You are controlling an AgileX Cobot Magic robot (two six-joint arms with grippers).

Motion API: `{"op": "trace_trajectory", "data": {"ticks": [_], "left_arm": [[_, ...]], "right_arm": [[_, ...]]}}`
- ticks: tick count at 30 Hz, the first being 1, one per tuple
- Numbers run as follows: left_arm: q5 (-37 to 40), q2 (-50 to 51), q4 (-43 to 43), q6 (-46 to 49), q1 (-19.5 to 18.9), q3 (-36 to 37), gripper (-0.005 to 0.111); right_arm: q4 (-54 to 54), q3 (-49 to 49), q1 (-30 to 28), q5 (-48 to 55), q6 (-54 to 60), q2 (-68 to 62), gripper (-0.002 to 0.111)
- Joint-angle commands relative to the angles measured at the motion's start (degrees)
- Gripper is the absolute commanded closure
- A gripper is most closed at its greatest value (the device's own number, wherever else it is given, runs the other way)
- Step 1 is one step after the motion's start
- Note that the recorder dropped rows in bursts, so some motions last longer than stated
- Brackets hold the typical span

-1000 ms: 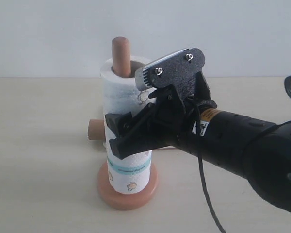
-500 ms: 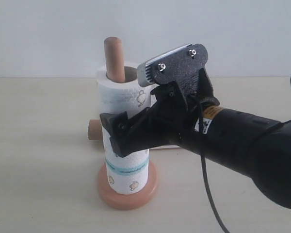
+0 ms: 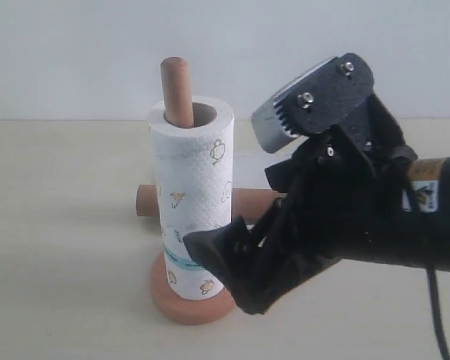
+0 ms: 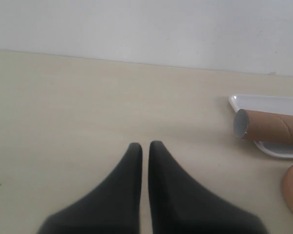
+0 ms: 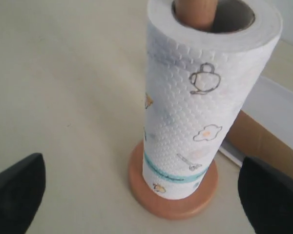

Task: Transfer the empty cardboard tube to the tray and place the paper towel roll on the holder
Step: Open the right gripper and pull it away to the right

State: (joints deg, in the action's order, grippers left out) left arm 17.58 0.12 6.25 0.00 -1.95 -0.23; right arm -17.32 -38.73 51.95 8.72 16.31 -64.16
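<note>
The paper towel roll (image 3: pixel 193 199) stands upright on the holder (image 3: pixel 189 301), with the wooden post (image 3: pixel 177 90) sticking out of its core. My right gripper (image 5: pixel 146 195) is open, its fingers wide on either side of the roll and clear of it; in the exterior view it (image 3: pixel 226 274) hangs just right of the roll's lower half. The empty cardboard tube (image 4: pixel 268 126) lies across the white tray (image 4: pixel 263 103), behind the holder, with one end overhanging the rim. My left gripper (image 4: pixel 145 146) is shut on nothing, well above bare table, left of the tube.
The tube's ends (image 3: pixel 146 201) stick out either side of the roll in the exterior view. The tray (image 5: pixel 278 112) is right behind the holder base (image 5: pixel 173 204). A pale wall backs the beige table (image 4: pixel 63 107).
The right gripper has let go of the roll, opened and drawn back to the right. The roll has tipped a little to the left and still rests on the base.
</note>
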Motion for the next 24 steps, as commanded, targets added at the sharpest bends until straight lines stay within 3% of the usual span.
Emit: {"op": "trace_trajectory", "data": {"ticks": [1, 6, 9, 13, 16, 19, 21, 23, 24], "left_arm": [[-0.66, -0.12, -0.06, -0.42, -0.13, 0.23, 0.103], [-0.66, -0.12, -0.06, -0.42, -0.13, 0.23, 0.103], [-0.66, -0.12, -0.06, -0.42, -0.13, 0.23, 0.103], [-0.66, -0.12, -0.06, -0.42, -0.13, 0.23, 0.103], [-0.66, -0.12, -0.06, -0.42, -0.13, 0.23, 0.103], [-0.66, -0.12, -0.06, -0.42, -0.13, 0.23, 0.103], [-0.66, -0.12, -0.06, -0.42, -0.13, 0.23, 0.103], [-0.66, -0.12, -0.06, -0.42, -0.13, 0.23, 0.103], [-0.66, -0.12, -0.06, -0.42, -0.13, 0.23, 0.103]], "right_arm": [[-0.03, 0.04, 0.06, 7.81, 0.26, 5.94, 0.003], [1.04, 0.04, -0.05, 11.97, 0.07, 12.2, 0.003], [8.24, 0.04, -0.13, 13.21, -4.37, 15.54, 0.003], [29.58, 0.04, -0.13, 16.54, -25.54, 19.6, 0.003], [47.12, 0.04, -0.13, 24.83, -43.51, 22.35, 0.003], [55.69, 0.04, -0.13, 32.74, -54.83, 24.48, 0.004], [54.74, 0.04, -0.13, 33.35, -54.89, 26.19, 0.012], [51.68, 0.04, -0.02, 30.62, -52.92, 27.77, 0.031], [49.78, 0.04, -0.02, 29.29, -51.33, 28.61, 0.047]]}}
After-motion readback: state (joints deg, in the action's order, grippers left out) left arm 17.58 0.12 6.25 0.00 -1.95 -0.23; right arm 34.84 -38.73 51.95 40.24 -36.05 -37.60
